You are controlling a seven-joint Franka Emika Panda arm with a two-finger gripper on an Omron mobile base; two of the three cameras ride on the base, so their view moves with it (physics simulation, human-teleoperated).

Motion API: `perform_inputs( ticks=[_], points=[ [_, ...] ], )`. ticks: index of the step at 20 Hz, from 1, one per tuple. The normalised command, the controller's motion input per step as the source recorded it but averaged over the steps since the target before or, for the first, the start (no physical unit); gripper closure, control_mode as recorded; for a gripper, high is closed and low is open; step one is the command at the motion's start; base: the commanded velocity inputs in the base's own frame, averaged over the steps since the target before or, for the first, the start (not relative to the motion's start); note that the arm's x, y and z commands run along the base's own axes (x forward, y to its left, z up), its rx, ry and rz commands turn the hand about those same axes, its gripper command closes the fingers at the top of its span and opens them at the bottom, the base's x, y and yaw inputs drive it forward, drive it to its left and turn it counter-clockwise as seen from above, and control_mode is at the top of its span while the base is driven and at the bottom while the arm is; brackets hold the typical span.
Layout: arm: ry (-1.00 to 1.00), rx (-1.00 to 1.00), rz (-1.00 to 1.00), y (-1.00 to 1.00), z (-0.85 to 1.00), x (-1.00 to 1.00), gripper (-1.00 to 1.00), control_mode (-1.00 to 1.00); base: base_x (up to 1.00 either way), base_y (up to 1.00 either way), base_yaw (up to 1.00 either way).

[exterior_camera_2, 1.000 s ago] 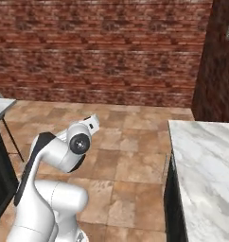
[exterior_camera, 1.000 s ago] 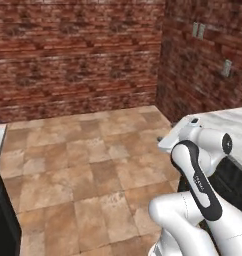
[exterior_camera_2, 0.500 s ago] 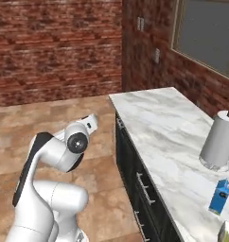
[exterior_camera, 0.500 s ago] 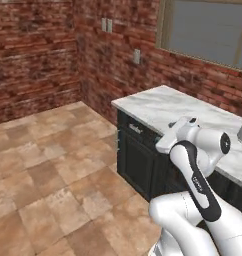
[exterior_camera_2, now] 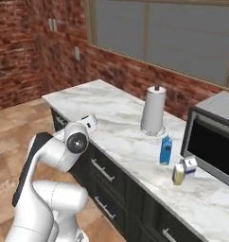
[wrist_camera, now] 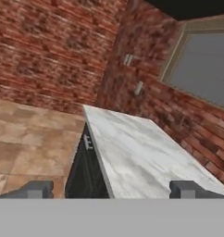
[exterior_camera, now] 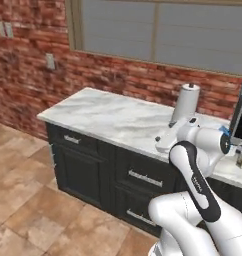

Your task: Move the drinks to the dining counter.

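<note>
Since the earlier frame the base has swung round, bringing more of the long marble counter [exterior_camera_2: 116, 125] into view. Left to right: paper towel roll [exterior_camera_2: 153, 111], blue carton [exterior_camera_2: 166, 150], pale-yellow jar [exterior_camera_2: 178, 174]. Gripper [wrist_camera: 113, 190] empty, jaws wide apart.

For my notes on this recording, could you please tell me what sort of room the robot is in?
Most likely a home kitchen: a marble counter over dark drawers, a microwave and a paper towel roll standing on it, with brick walls and a window behind.
</note>
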Motion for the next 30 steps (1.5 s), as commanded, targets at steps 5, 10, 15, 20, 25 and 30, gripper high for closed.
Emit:
perform_inputs(
  ticks=[5, 10, 15, 20, 25, 30],
  points=[
    [0.0, 0.0, 0.0, 0.0, 0.0, 0.0, -1.0, 1.0, -0.19, 0.0, -0.63],
    [0.0, 0.0, 0.0, 0.0, 0.0, 0.0, -1.0, 1.0, -0.01, 0.0, -0.57],
    [0.0, 0.0, 0.0, 0.0, 0.0, 0.0, -1.0, 1.0, 0.1, 0.01, -0.48],
    [0.0, 0.0, 0.0, 0.0, 0.0, 0.0, -1.0, 1.0, 0.49, 0.17, -0.35],
    [0.0, 0.0, 0.0, 0.0, 0.0, 0.0, -1.0, 1.0, 0.57, 0.23, -0.29],
    [0.0, 0.0, 0.0, 0.0, 0.0, 0.0, -1.0, 1.0, 0.5, 0.29, -0.23]
  ],
)
